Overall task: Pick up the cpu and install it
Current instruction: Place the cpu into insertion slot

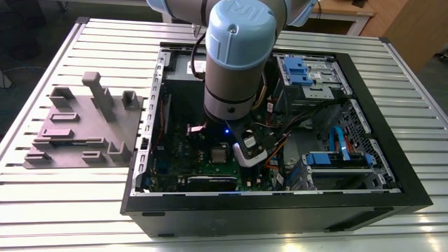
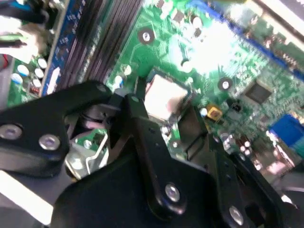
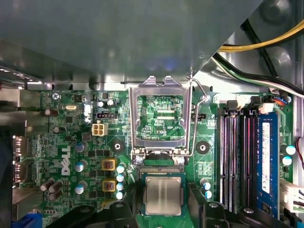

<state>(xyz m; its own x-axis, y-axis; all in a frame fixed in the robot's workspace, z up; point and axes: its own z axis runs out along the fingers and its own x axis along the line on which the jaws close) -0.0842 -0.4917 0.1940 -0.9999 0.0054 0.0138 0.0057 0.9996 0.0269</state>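
From my console I count one slatted metal table (image 1: 70,210) carrying one open computer case (image 1: 280,210). One purple-grey tray (image 1: 77,131) of upright blocks sits just beside the case, on the exterior view's left. My single arm (image 1: 238,63) reaches down into the case from above, over the one green motherboard (image 3: 61,142). Inside the case I see two blue drive brackets, one at the far corner (image 1: 305,71) and one nearer (image 1: 336,160), both on the exterior view's right.

In the first wrist view the socket's one metal load plate (image 3: 161,84) stands flipped open, with its single wire lever (image 3: 192,118) swung up beside it. On the board to one side of the socket I count three small yellow-topped square parts (image 3: 109,164) in a row, the third partly hidden by the finger.

There is one cpu (image 3: 163,194). It lies flat in the socket, silver top up, just beyond the load plate's hinge.

The gripper (image 2: 166,111) hangs right over the chip. Its two black fingers (image 3: 202,209) are spread apart, one on each side of the cpu. A thin strip of socket shows between each finger and the chip, so nothing is gripped.
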